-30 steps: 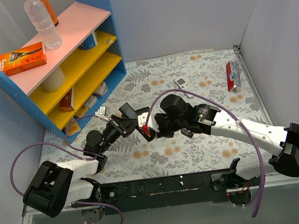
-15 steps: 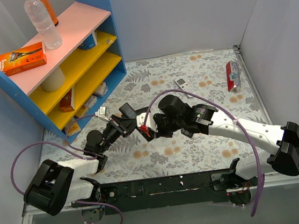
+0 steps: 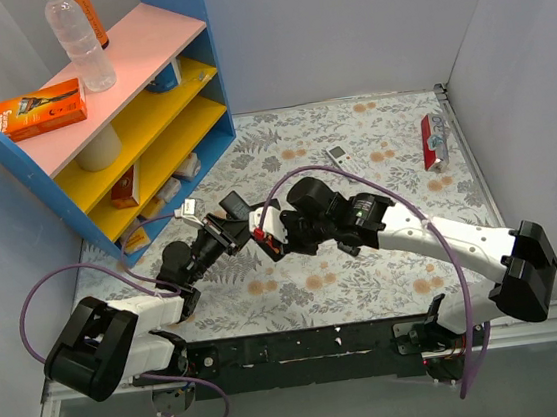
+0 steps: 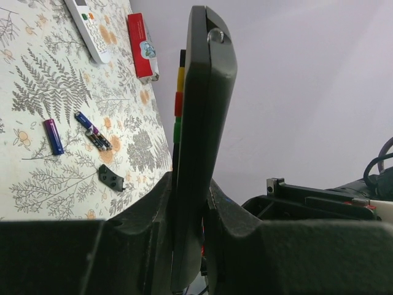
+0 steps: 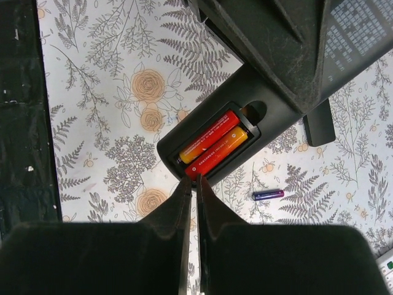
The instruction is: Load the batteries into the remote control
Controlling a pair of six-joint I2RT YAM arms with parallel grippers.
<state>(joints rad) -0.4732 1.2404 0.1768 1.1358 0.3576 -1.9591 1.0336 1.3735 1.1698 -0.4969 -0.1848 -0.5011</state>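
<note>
a: status?
b: seating step. my left gripper (image 4: 189, 216) is clamped on the long slim black remote control (image 4: 199, 110), holding it back side up above the floral table mat (image 5: 92, 123). two red-orange cylindrical batteries (image 5: 215, 144) lie side by side in its open bay. my right gripper (image 5: 192, 184) is empty, fingers nearly together, tips just at the batteries' near ends.
a: next?
b: my read: press both flat, confirm contact, then fit a cover. small purple battery (image 5: 268, 195) on the mat looks spare.
</note>
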